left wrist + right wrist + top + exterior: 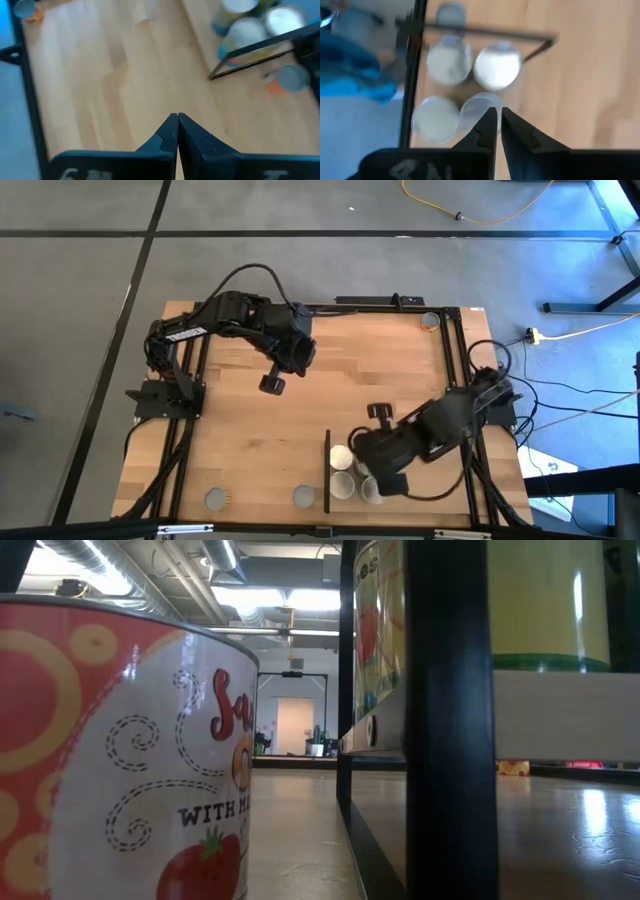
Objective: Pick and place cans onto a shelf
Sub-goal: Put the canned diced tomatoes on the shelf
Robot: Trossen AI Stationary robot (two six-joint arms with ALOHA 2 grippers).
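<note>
Four cream-topped cans [497, 65] stand in a square on the light-wood shelf [328, 445], just right of its black upright edge; three of them show in the high view [342, 470]. My right gripper [495, 111] is shut and hangs above the far-right can [477, 107] without touching it; the high view shows it [384, 477] over the cans. My left gripper [272, 383] is shut and empty, above bare wood at the table's middle left. Two grey-topped cans [216, 499] [304, 497] stand on the table near its front edge.
Another can [430, 320] sits by the far right corner. Black rails [452, 360] run along the table's sides. In the low view a red-labelled can [120, 760] stands close at the left, beside the shelf's black post [450, 720]. Bare wood lies at the table's middle.
</note>
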